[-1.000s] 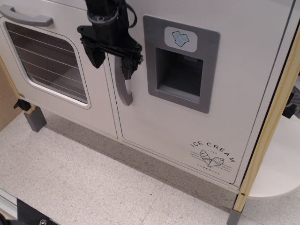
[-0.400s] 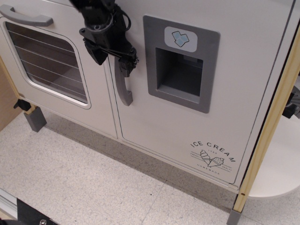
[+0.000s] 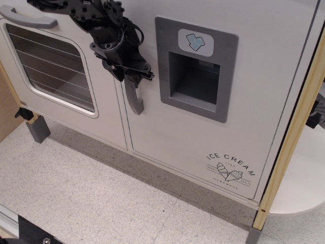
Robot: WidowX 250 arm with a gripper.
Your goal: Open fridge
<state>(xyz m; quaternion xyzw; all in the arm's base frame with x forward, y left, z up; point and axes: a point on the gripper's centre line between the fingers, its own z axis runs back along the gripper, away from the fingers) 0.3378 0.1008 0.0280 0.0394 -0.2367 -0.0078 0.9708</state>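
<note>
The fridge [image 3: 203,137] is a large white door with a grey recessed dispenser panel [image 3: 195,68] and an "ICE CREAM" logo [image 3: 231,168]. The door sits flush and closed. Its vertical grey handle [image 3: 135,100] runs along the door's left edge, and only the lower part shows. My black gripper [image 3: 131,76] reaches in from the upper left. Its fingers sit on either side of the handle's upper part and are closed on it. The top of the handle is hidden behind the gripper.
The white oven door [image 3: 51,66], with a wire-rack window and a horizontal grey handle [image 3: 28,18], is just left of the fridge. A wooden post [image 3: 292,137] stands at the right. A speckled floor [image 3: 101,203] lies below, with a grey cabinet leg [image 3: 38,129].
The arm has swung so that it now comes in from the upper left. The gripper has moved in onto the handle, and its fingers have drawn together around it. The door has not moved.
</note>
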